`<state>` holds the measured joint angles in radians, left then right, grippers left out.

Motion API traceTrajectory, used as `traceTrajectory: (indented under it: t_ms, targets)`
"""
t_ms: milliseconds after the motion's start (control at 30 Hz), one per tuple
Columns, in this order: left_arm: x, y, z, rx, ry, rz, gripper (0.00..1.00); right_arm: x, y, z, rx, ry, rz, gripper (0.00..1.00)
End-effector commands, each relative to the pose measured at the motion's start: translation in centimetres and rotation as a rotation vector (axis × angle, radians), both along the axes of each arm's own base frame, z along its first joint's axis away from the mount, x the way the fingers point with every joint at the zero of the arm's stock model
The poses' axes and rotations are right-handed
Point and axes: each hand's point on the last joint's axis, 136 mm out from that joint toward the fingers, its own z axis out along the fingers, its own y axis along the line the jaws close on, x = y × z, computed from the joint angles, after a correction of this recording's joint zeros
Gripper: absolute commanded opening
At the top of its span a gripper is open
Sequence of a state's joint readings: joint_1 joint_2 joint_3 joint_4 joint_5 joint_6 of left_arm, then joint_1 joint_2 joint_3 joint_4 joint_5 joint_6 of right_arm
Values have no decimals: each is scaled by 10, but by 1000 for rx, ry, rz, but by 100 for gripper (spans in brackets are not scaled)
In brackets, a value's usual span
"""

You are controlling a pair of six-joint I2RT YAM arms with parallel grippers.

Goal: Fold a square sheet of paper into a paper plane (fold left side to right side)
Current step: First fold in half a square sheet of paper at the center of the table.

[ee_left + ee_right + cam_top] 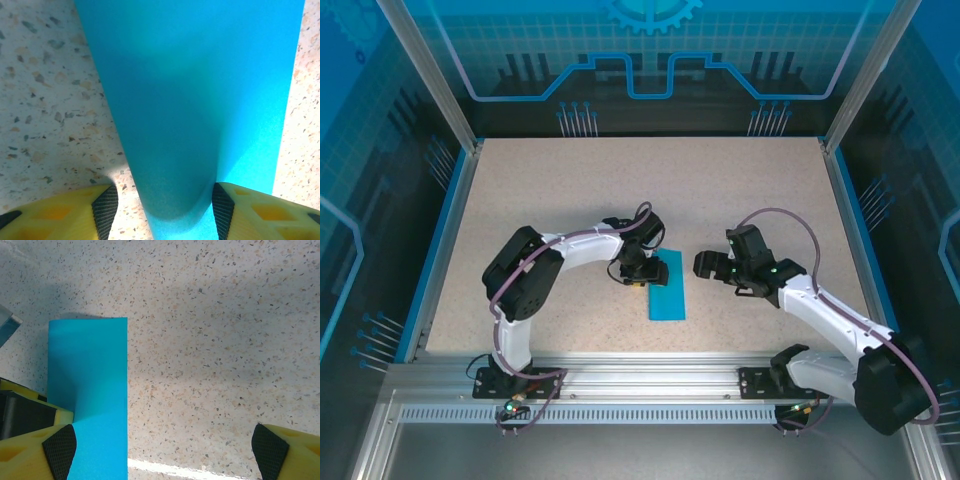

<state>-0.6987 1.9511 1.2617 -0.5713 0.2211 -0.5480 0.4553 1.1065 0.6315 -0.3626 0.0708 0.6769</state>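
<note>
Plainly a narrow strip running top to bottom at mid-frame, the square sheet of paper [668,290] has its left edge under the left gripper [635,275], jaws half open astride it, while the right gripper [705,265], wide and empty, hovers just right of it

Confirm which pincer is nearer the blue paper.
Left. The left pincer sits over the left side of the folded sheet of paper, straddling its edge. The right pincer is off to the paper's right side, open.
</note>
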Motion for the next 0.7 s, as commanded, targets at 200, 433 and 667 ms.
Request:
traceTrajectory:
  t_ms: [200, 433, 667]
  targets:
    - [-17, -13, -39, 32, 54, -67, 59, -6, -5, -4, 1, 23, -6, 95]
    - [-17, -14, -40, 41, 56, -77, 59, -7, -4, -5, 5, 27, -2, 95]
    - [-17, -14, -41, 45, 55, -77, 59, -7, -2, -6, 11, 32, 7, 95]
